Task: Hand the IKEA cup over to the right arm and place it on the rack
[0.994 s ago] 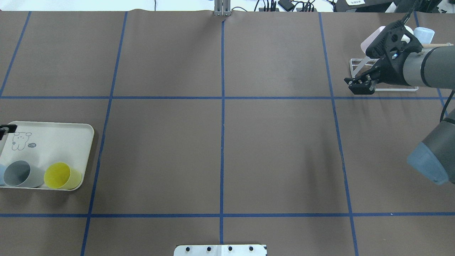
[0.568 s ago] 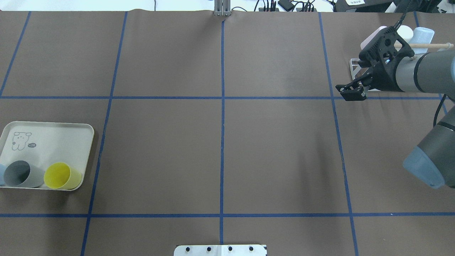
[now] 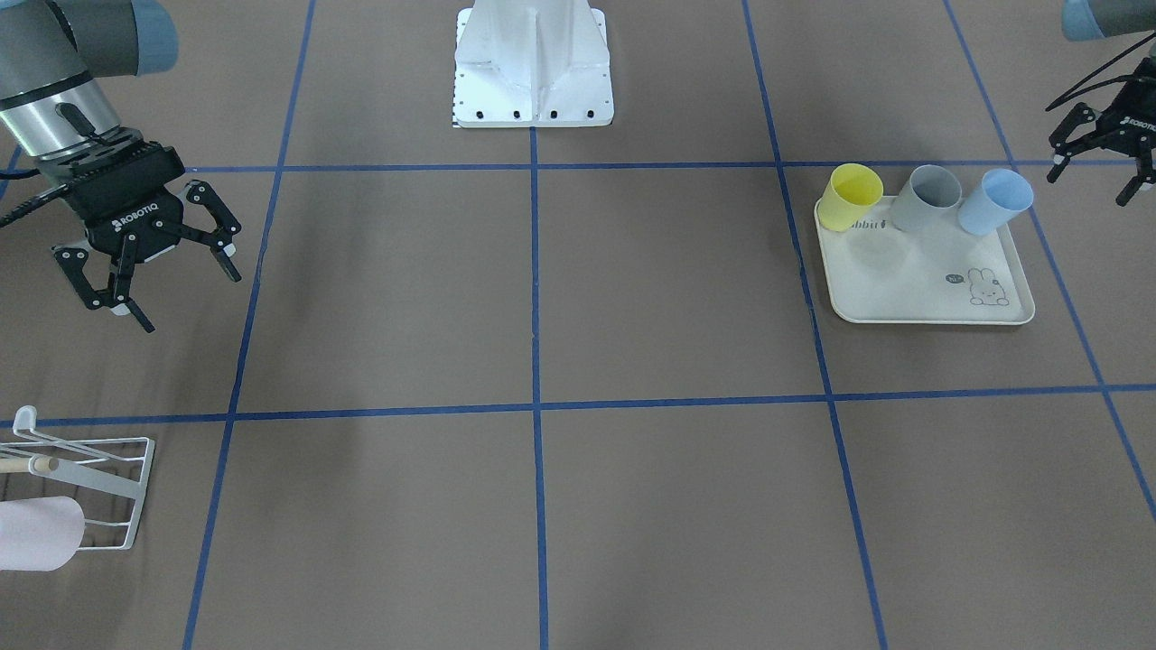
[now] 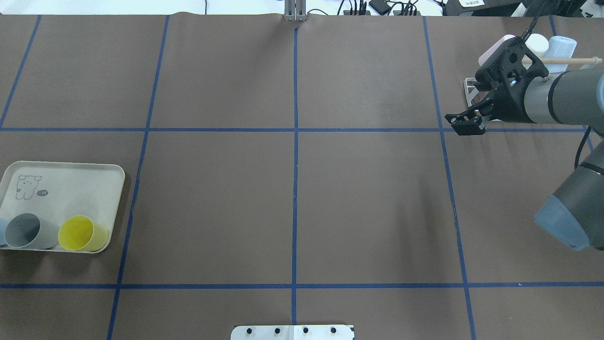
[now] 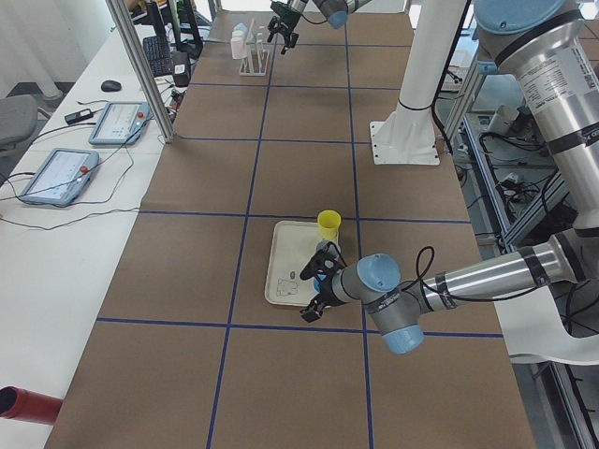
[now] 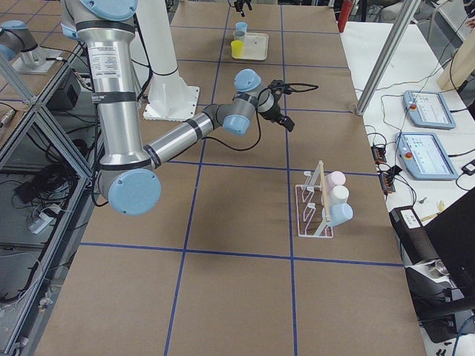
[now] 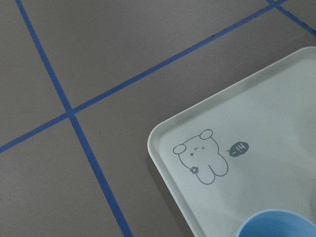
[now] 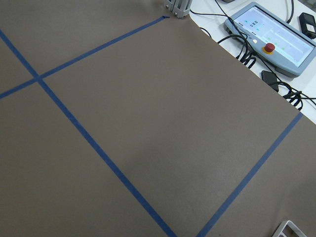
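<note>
Surface: brown matting on the table (image 4: 292,198), divided into large squares by blue tape lines. The robot's white base plate (image 3: 533,81) sits at the robot-side edge. A white bench runs along the operators' side and carries two tablet-style pendants with red buttons (image 6: 424,109) and loose cables. An aluminium post (image 5: 140,65) stands at the edge of the mat.

Cups: the yellow cup (image 3: 855,197), grey cup (image 3: 933,197) and blue cup (image 3: 993,200) stand in a row along the robot-side edge of the cream printed tray (image 3: 903,289), at the robot's left end of the table. All three are upright with mouths up and long axes vertical. The yellow and grey cups sit close together.

Rack: the rack (image 6: 312,211) stands at the opposite end, well away from the tray. A pink cup (image 6: 335,179), a white cup (image 6: 339,194) and a pale-blue cup (image 6: 341,214) hang side by side on its prongs. Their long axes are near vertical and their closed bases point up.

Left gripper (image 3: 1097,171): jaws spread, empty. It hangs just off the tray end nearest the blue cup.

Right gripper (image 3: 161,280): jaws spread wide, empty. It is above bare mat near the rack, not touching it.
</note>
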